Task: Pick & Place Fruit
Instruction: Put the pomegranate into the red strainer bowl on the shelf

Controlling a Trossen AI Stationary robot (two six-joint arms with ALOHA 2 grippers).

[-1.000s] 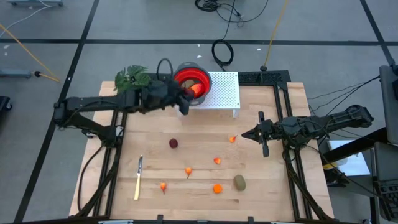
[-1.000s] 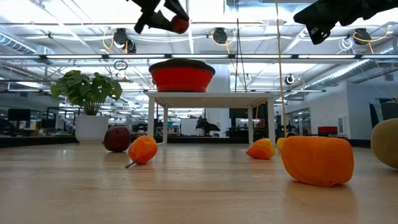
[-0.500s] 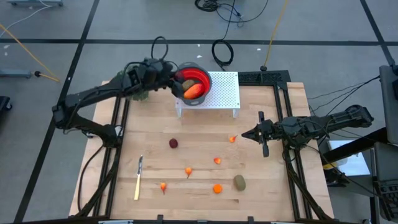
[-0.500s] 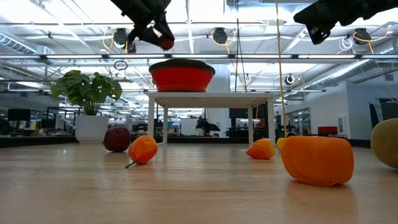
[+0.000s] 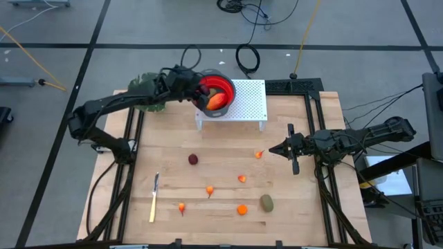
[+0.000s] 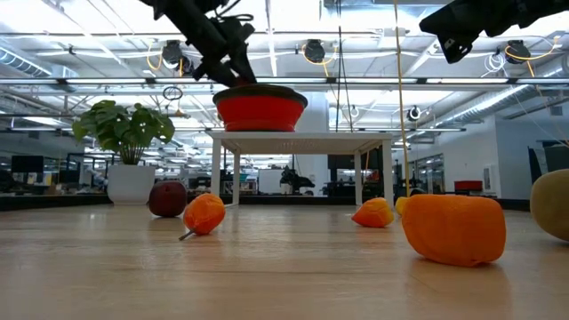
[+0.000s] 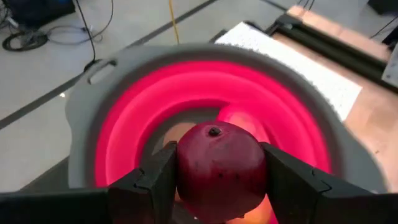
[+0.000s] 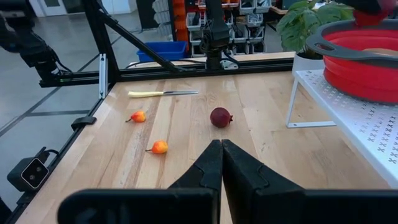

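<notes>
Two dark jointed arms (image 5: 111,107) — black matte casings, blocky fingers (image 7: 152,180), thin cable loops.

Pale wood-plank table (image 5: 228,221), black metal frame along edges. Grey floor (image 5: 55,28) around it, dark tape lines crossing. Black cable coil (image 5: 247,58) on floor beyond far edge; yellow cable (image 5: 28,50) at far left. Blue bin (image 8: 163,48) on floor off table's left end. Behind table: open hall, glass partitions, round ceiling lamps (image 6: 313,51), bright strip lights, overhead pipes.
</notes>
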